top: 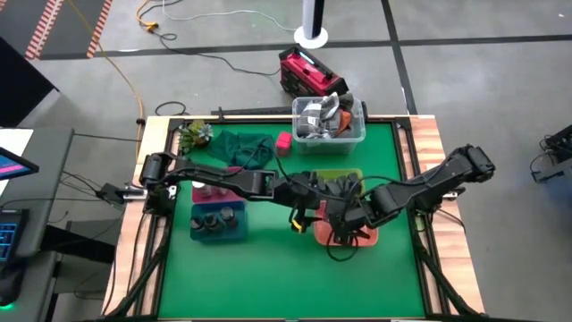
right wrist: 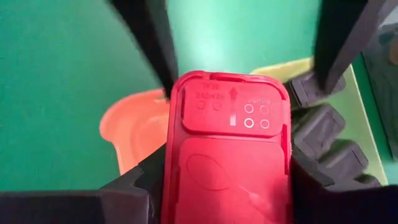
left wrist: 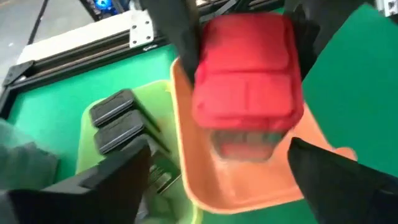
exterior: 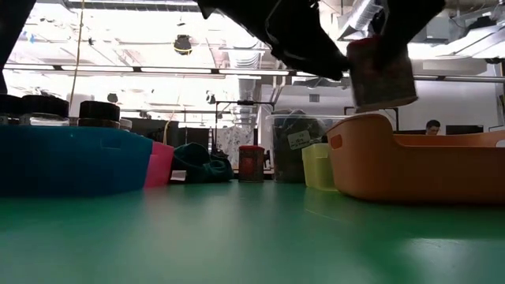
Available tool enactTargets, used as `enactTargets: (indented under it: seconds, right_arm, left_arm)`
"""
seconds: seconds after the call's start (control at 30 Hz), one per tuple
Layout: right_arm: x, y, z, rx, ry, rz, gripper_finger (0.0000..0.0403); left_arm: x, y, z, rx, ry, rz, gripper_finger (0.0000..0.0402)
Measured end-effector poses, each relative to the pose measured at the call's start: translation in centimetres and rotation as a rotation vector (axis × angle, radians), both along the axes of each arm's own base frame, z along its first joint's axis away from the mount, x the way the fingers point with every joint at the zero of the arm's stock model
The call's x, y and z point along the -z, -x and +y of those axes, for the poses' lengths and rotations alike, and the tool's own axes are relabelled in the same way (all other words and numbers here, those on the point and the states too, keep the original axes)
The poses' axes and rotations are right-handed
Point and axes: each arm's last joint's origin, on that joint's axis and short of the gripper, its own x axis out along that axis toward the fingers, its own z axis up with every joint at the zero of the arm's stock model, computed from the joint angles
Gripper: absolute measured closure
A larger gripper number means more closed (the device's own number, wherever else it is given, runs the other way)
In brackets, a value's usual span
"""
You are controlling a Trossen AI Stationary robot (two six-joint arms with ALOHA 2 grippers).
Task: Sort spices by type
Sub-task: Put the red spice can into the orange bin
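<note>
A spice container with a red flip lid (left wrist: pixel 245 68) and a clear body hangs over the orange tray (left wrist: pixel 193 155), near the table's middle. My right gripper (right wrist: pixel 227 186) is shut on it. My left gripper (left wrist: pixel 217 165) is open; its fingers (right wrist: pixel 155 43) stand on either side of the container, apart from it. In the low view the container (exterior: pixel 383 71) hangs just above the orange tray's rim (exterior: pixel 371 122). Several dark grey blocks (left wrist: pixel 115 121) lie in the yellow-green tray (top: pixel 344 176). Dark round jars (top: pixel 217 217) stand in the blue tray. My right gripper pinches the container's red lid (right wrist: pixel 186 180) by its two opposite sides between its two fingers. The fingers come slanting down from the table's right. The container hangs clear of the orange tray, nearly upright, lid on top.
A clear tub of grey clutter (top: pixel 329 121) stands at the far edge. A red container (top: pixel 284 141) stands beside a dark green cloth (top: pixel 241 148). A pink tray (top: pixel 207 190) adjoins the blue one. The table's near half (top: pixel 286 286) is bare green mat.
</note>
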Motion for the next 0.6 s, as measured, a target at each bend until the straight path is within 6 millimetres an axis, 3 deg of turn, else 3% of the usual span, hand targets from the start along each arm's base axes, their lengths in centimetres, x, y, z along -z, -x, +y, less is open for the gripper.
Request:
enactTargets:
  seconds: [0.13, 0.33, 0.6]
  right_arm:
    - [0.2, 0.9, 0.5, 0.029, 0.004, 0.055, 0.0172]
    - [0.4, 2.3, 1.4, 0.107, -0.005, 0.105, 0.0172]
    - [0.5, 3.5, 1.6, 0.218, 0.003, 0.161, 0.0172]
  left_arm:
    - [-1.3, 0.6, 0.4, -0.008, -0.011, -0.015, 0.0020]
    - [-2.9, 1.7, 0.3, -0.054, -0.021, -0.051, 0.0022]
    - [-2.1, 4.7, -2.0, -0.078, -0.045, -0.110, 0.0027]
